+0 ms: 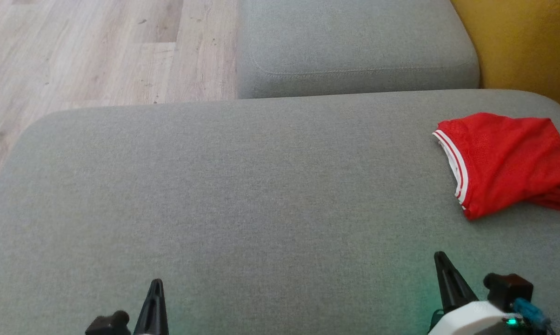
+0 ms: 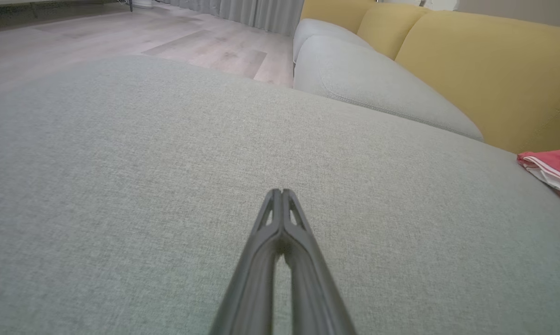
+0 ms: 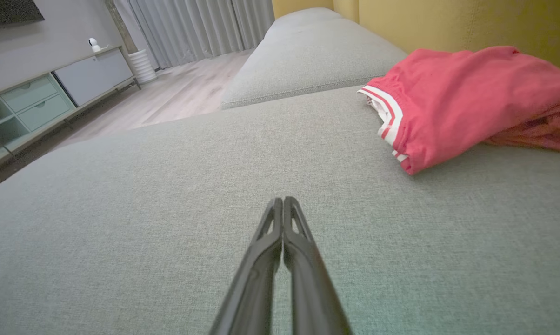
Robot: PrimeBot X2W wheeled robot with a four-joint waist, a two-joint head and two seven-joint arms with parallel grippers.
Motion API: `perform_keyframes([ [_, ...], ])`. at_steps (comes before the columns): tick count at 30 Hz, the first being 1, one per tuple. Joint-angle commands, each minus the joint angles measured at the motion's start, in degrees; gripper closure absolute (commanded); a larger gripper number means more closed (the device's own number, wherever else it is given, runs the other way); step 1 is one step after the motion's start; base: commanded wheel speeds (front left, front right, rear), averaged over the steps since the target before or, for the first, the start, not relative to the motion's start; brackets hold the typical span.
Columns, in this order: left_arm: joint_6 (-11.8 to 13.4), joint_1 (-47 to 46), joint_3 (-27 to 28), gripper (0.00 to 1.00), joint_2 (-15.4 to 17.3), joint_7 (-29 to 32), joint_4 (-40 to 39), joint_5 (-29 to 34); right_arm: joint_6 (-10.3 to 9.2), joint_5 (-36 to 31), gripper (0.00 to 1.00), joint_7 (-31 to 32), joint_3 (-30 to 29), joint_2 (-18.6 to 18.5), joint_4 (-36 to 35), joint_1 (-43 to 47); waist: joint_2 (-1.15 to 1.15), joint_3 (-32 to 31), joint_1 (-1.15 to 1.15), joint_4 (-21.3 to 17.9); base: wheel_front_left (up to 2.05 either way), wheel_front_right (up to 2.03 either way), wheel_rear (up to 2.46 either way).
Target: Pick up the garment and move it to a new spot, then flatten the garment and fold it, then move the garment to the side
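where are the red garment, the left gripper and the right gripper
red garment (image 1: 508, 160): head view, middle of the red cloth
left gripper (image 2: 281, 192): left wrist view, where its shut fingertips meet
right gripper (image 3: 283, 201): right wrist view, where its shut fingertips meet

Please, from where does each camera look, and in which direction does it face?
Head view: from above, down onto the grey cushion, red garment far right; left hand and right hand at the bottom edge.
Left wrist view: low over the cushion, facing the yellow backrest; its own shut fingers.
Right wrist view: low, facing the garment and a cabinet; its own shut fingers.
Shared: all three show garment and cushion.
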Motion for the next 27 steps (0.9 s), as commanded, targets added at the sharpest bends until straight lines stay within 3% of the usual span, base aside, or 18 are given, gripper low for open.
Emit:
perform_keyframes([
  [1, -0.45, -2.68, 1.09, 1.0, -0.07, 0.32, -1.82, -0.98, 0.03, 1.44, 1.0, 0.12, -0.29, -0.08, -2.01, -2.3, 0.0, 0.04, 0.0, -0.01, 0.0, 0.0, 0.0],
  [27, -3.78, -4.54, 6.91, 1.0, -1.78, 4.08, -2.14, -12.81, 0.11, 18.11, 1.0, 2.28, -1.96, -0.38, -2.26, -4.53, 0.0, 0.93, 0.0, -0.41, 0.0, 0.0, 0.0],
])
